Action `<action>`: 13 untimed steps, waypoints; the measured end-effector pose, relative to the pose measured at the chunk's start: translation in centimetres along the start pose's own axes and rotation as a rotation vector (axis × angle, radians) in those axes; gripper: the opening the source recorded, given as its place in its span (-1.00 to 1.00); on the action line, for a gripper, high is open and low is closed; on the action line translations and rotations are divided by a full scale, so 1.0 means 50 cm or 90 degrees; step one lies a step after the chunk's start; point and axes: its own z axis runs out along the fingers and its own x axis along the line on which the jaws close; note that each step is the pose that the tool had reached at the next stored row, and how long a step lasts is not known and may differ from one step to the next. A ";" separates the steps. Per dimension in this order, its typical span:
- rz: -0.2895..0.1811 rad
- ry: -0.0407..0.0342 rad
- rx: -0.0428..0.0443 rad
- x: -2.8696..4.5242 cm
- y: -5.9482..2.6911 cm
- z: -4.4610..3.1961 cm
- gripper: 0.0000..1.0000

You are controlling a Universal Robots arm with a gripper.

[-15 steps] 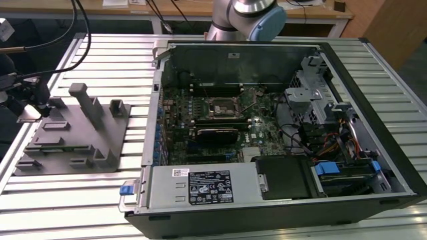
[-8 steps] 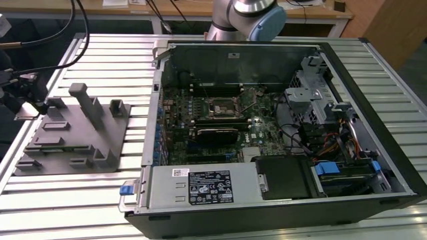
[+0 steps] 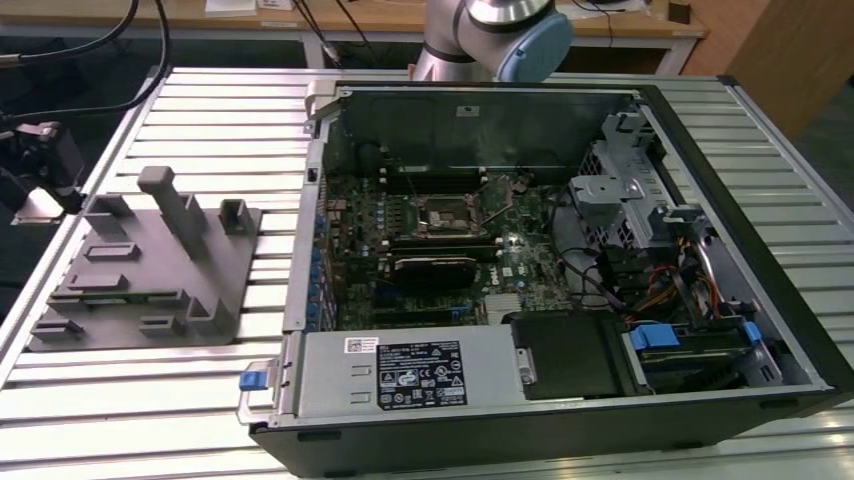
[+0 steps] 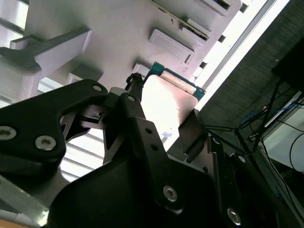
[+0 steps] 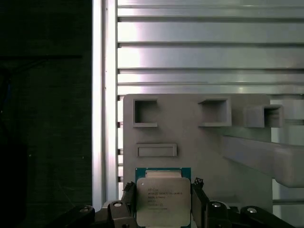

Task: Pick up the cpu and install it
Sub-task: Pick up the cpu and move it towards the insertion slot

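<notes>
**Cpu clamped at the grey tray's edge**
The gripper (image 5: 163,186) is closed on the cpu (image 5: 163,199), its fingers against two opposite edges, likely to leave the silvery top and underside free. The cpu is at the edge of the tray (image 5: 190,137), with empty pockets beyond it. Past the tray, the slatted table (image 5: 209,57) offers room.

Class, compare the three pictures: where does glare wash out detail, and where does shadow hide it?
In the second wrist view, glare bleaches the cpu top near white; in the first wrist view, the cpu is evenly lit and crisp, while the slatted table shines; in the exterior view, the light is even, with mild shadow inside the computer case.
</notes>
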 end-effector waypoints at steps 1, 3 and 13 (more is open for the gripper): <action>0.000 0.0001 0.0000 0.000 0.000 -0.002 0.09; 0.000 0.0001 0.0000 0.000 0.000 -0.006 0.09; 0.000 0.0000 0.0000 -0.001 0.001 -0.028 0.09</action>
